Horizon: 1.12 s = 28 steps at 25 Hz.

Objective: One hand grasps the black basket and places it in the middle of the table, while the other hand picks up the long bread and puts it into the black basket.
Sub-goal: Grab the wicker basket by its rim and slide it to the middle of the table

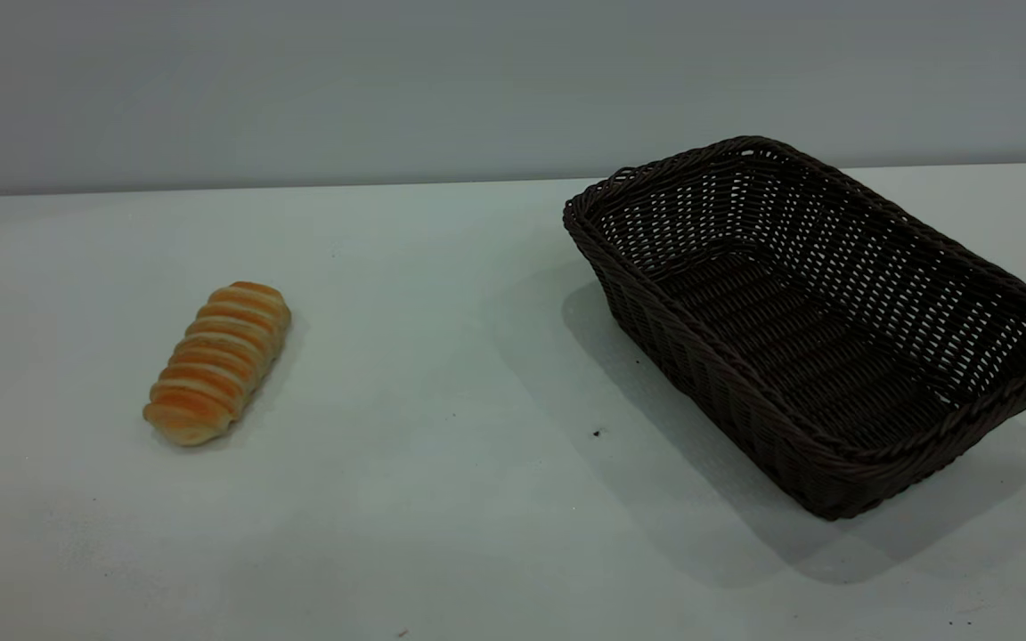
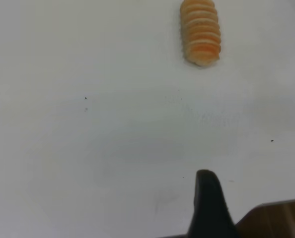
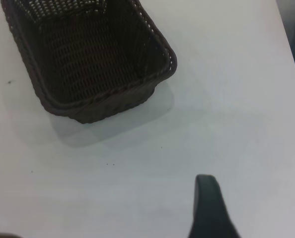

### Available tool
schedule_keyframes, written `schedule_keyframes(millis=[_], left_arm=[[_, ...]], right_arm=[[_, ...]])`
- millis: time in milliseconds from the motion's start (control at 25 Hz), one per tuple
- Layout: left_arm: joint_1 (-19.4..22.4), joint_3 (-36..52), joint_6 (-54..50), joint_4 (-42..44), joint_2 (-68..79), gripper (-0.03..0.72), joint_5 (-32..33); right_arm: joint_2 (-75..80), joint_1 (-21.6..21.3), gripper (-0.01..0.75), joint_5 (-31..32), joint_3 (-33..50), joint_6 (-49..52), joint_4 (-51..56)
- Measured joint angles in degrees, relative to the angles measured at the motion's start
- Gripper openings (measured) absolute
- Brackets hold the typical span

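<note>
Bread [image 2: 200, 31] and basket [image 3: 88, 59] each cut by wrist-view edges. One finger per gripper visible [image 2: 210, 206], [image 3: 210, 208]; grip unreadable.

Exterior view: low oblique angle from counter [image 1: 442, 356] front, faces back wall [image 1: 299, 80]; long bread [image 1: 217, 363] at view's left, black basket [image 1: 820, 325] at right, no arms in frame.

Left wrist view: looks down past left claw [image 2: 210, 208], bread farther off, shared with exterior.

Right wrist view: looks down past right claw [image 3: 210, 210], basket farther off, shared with exterior.
</note>
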Motion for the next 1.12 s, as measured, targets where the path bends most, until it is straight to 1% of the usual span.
schedule_keyframes(millis=[360, 600, 840, 1000, 1120], left_arm=[[0.00, 0.00, 0.05, 2.67, 0.00, 0.508, -0.39], [0.00, -0.38, 0.19, 2.67, 0.56, 0.508, -2.27], [0.00, -2.23, 0.01, 2.67, 10.98, 0.508, -5.90], [0.00, -4.65, 0.01, 2.62, 19.80, 0.508, -8.66], [0.00, -5.03, -0.06, 2.62, 23.92, 0.508, -11.74]], right_arm=[[0.00, 0.00, 0.483, 0.00, 0.00, 0.00, 0.56], [1.90, 0.00, 0.483, -0.06, -0.05, -0.59, 1.18], [16.54, 0.00, 0.483, -2.58, -2.50, -2.00, 4.54], [29.61, 0.00, 0.483, -4.14, -6.46, -3.37, 10.71], [39.74, 0.00, 0.483, -7.40, -7.58, -4.72, 17.11]])
